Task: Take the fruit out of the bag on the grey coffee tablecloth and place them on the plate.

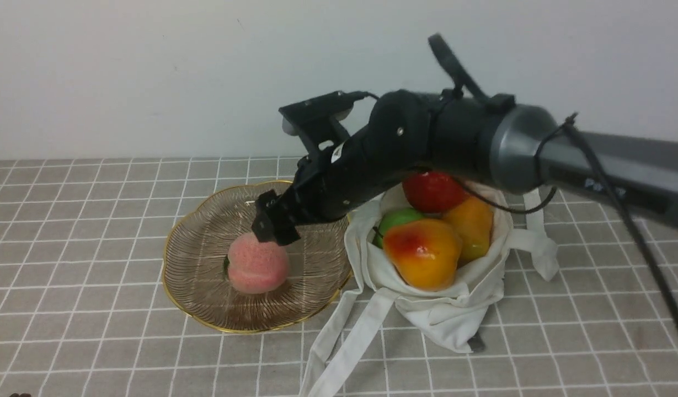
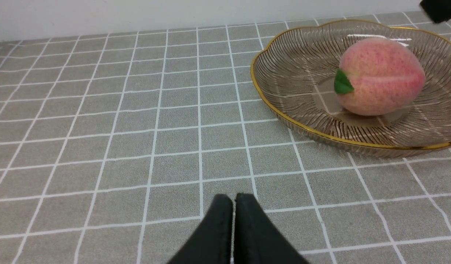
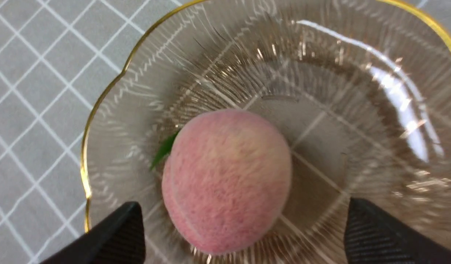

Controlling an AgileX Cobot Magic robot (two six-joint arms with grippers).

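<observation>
The pink peach [image 1: 257, 264] lies in the glass plate [image 1: 201, 286] on the grey checked tablecloth [image 1: 85, 248]. My right gripper [image 1: 274, 226] hovers just above the peach, open and empty; in the right wrist view its fingertips [image 3: 126, 227] stand wide apart on either side of the peach [image 3: 227, 179]. The white bag [image 1: 454, 298] sits right of the plate, holding a red apple [image 1: 432, 191], a green apple [image 1: 396, 220] and two pears [image 1: 423, 252]. My left gripper [image 2: 233, 200] is shut and empty over bare cloth, left of the plate [image 2: 284, 110] and peach [image 2: 381, 77].
The bag's strap handles [image 1: 344, 342] trail forward onto the cloth below the plate's right edge; another strap [image 1: 543, 248] hangs at the bag's right. A white wall closes the back. My right arm [image 1: 482, 143] reaches across above the bag.
</observation>
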